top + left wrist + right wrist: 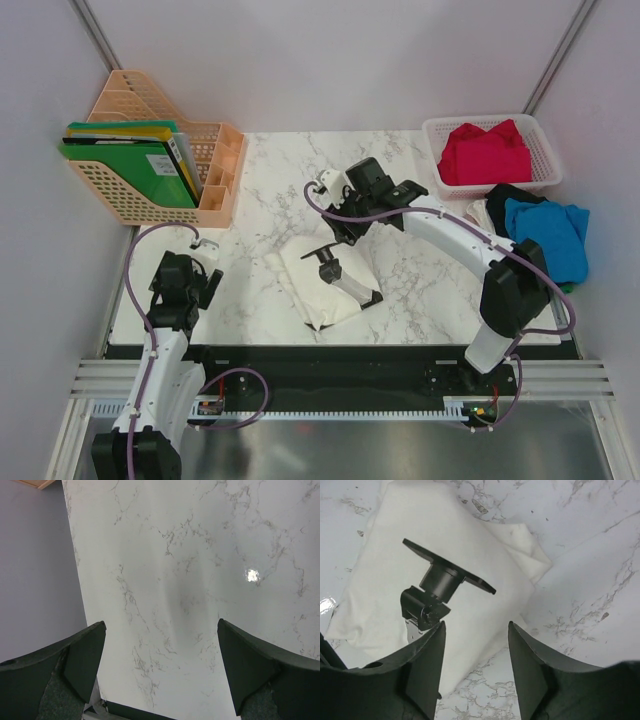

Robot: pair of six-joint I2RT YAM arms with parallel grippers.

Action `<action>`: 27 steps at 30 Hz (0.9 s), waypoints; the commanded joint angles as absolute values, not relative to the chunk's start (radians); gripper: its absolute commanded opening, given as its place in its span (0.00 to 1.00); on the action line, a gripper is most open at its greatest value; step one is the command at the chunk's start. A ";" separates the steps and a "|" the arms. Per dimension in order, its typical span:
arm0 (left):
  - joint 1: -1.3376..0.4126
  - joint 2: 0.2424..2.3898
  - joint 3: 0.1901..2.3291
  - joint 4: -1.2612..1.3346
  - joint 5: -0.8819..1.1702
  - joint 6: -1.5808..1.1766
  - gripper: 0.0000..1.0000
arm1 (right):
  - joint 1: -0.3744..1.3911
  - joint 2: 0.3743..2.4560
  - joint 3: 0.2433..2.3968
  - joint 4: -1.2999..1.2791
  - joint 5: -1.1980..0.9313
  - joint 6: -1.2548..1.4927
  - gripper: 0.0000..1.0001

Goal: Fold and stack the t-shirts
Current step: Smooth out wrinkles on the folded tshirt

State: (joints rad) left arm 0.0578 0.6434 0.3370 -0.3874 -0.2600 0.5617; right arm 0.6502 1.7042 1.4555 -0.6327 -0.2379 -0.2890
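Note:
A white t-shirt (318, 290) (445, 540) lies folded flat in the middle of the marble table, with a black bracket-like object (335, 268) (440, 585) resting on top of it. My right gripper (340, 225) (476, 630) hovers above the shirt's far edge, open, with only cloth and table seen between its fingers. Over bare marble at the table's left stands my left gripper (203, 250) (160, 625), wide open and empty. A red t-shirt (485, 152) fills the basket. Blue (548, 232), black (503, 194) and pale beige (479, 213) t-shirts lie heaped at the right edge.
A white mesh basket (545, 160) stands at the back right. An orange file rack (215, 190) holding green folders (130, 160) stands at the back left. Grey walls close in the left and right sides.

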 commanded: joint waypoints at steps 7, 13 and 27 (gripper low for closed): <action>0.063 0.647 0.333 -0.351 -0.242 0.551 1.00 | 0.647 1.592 1.324 -0.540 -0.067 -0.282 0.68; 0.063 0.676 0.336 -0.348 -0.236 0.549 1.00 | 0.698 1.542 1.302 -0.554 -0.314 -0.198 0.85; 0.063 0.650 0.331 -0.350 -0.241 0.552 1.00 | 0.870 1.945 1.332 -0.407 -0.137 -0.130 0.90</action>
